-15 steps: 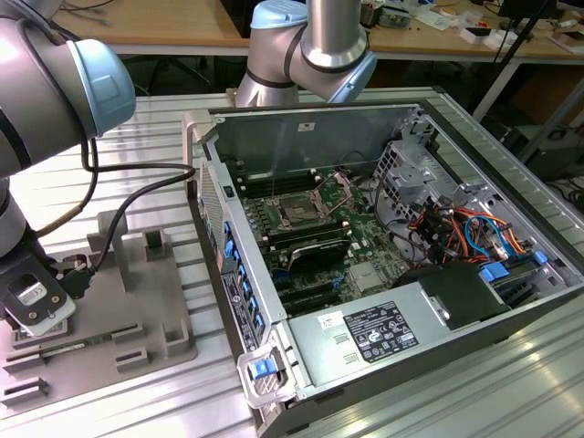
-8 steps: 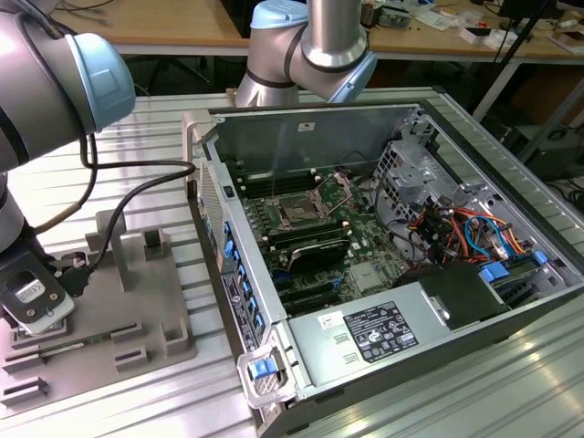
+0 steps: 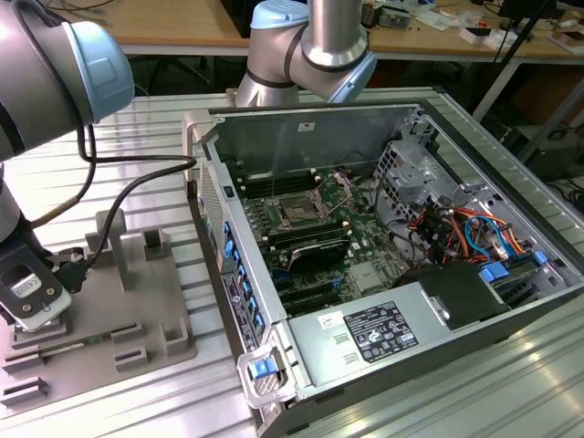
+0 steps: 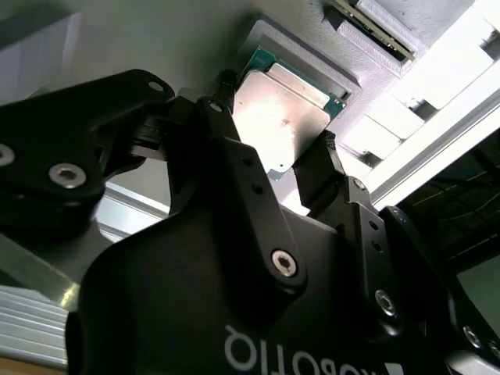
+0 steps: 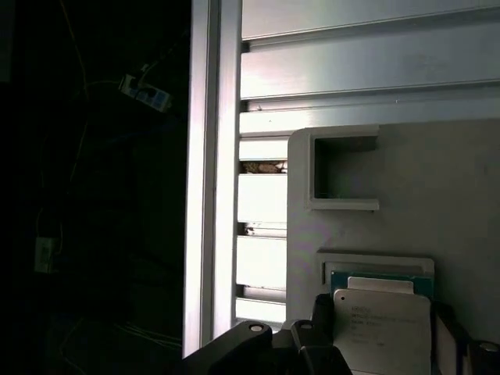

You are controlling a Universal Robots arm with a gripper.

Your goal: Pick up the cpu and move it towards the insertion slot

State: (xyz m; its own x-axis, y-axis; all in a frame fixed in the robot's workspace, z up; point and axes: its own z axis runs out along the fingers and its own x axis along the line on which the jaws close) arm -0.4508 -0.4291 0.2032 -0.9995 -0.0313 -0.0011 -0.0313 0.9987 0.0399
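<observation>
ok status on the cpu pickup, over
claw at cpu, grip unconfirmed. cpu sits in grey tray pocket, outside the case. insertion slot uncovered, no blocker seen.

cpu (image 5: 383, 332) — lower edge cut off in first wrist view | insertion slot (image 3: 299, 208) — detail too small

cpu (image 5: 383, 332) – shiny metal top, matt plastic tray (image 5: 453, 195)

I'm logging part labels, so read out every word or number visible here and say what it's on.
Label on the power supply: print too small to read.
Top of the cpu: faint print, too blurred to read.
Body of the gripper: white lettering, upside down and cut off; no whole word reads.
</observation>
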